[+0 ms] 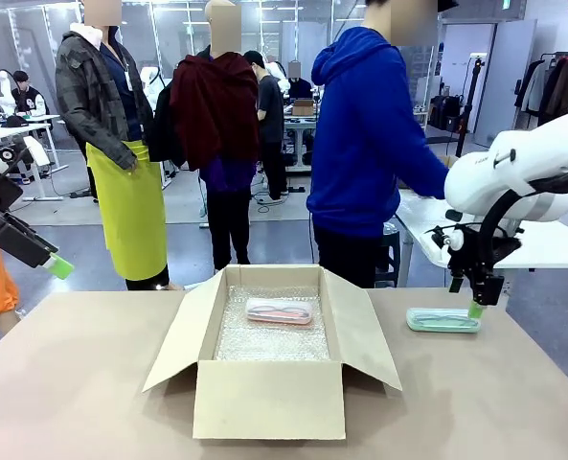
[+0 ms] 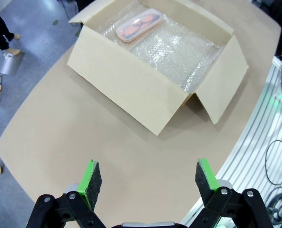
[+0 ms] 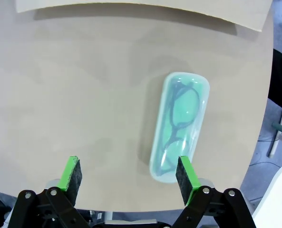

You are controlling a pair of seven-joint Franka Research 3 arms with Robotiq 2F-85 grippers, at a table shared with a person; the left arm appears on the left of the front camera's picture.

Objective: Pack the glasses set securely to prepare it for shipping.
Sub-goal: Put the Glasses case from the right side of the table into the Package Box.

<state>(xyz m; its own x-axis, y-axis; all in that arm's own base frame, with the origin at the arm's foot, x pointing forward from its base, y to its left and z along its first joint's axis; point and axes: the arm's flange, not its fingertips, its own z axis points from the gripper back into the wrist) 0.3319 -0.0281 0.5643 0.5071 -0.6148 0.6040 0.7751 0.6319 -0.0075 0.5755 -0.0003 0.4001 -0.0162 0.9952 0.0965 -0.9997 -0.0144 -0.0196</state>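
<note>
A pale pink glasses case [image 1: 279, 311] lies on bubble wrap inside the open cardboard box [image 1: 269, 398], toward its far end; the left wrist view looks down on the same pink case [image 2: 138, 24]. A mint green glasses case [image 1: 443, 320] lies flat on the table right of the box. My right gripper [image 1: 477, 305] hangs open just above the green case's right end. In the right wrist view the green case [image 3: 179, 125] lies under the right finger [image 3: 186, 174], with dark glasses visible through its top. My left gripper [image 2: 143, 176] is open, empty, raised off the table's left side.
Bubble wrap [image 1: 274, 335] lines the box floor. The box flaps [image 1: 181, 331] stand open to left, right and front. A person in a blue hoodie [image 1: 365, 144] stands at the far side, turned toward a white table [image 1: 552, 240] at the right.
</note>
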